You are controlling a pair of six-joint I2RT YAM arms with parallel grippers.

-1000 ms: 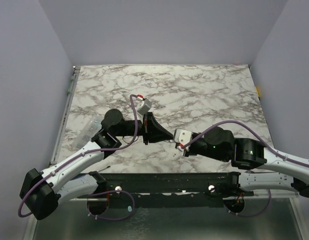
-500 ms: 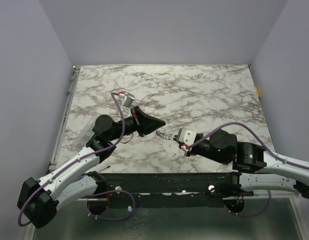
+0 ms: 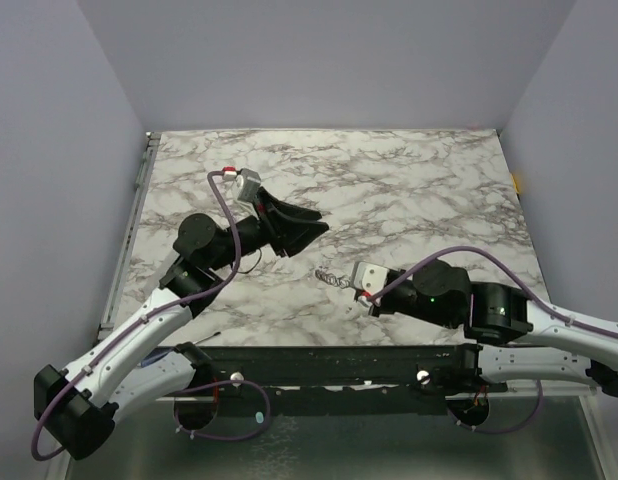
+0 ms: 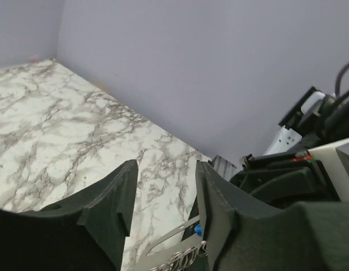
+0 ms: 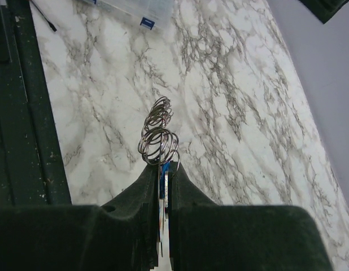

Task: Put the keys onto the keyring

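My right gripper (image 3: 345, 282) (image 5: 164, 167) is shut on the keys: a blue key head (image 5: 164, 171) and thin silver blades show edge-on between its pads. The keyring (image 5: 157, 135) (image 3: 329, 277), a bunch of thin silver wire loops, sticks out past the fingertips above the marble. My left gripper (image 3: 311, 232) (image 4: 166, 166) hangs open a short way up and left of it, with nothing between its fingers. Through its gap I see a silver key blade (image 4: 174, 234), a blue speck (image 4: 197, 230) and the loops (image 4: 183, 259).
A clear plastic box (image 5: 135, 8) with blue latches lies on the marble table (image 3: 409, 190) near the left edge, partly under my left arm. A black rail (image 3: 319, 362) runs along the near edge. Lavender walls close three sides.
My left gripper has opened and drawn back up and to the left, away from the right gripper. The right gripper has stayed shut on the keys, hardly moving.
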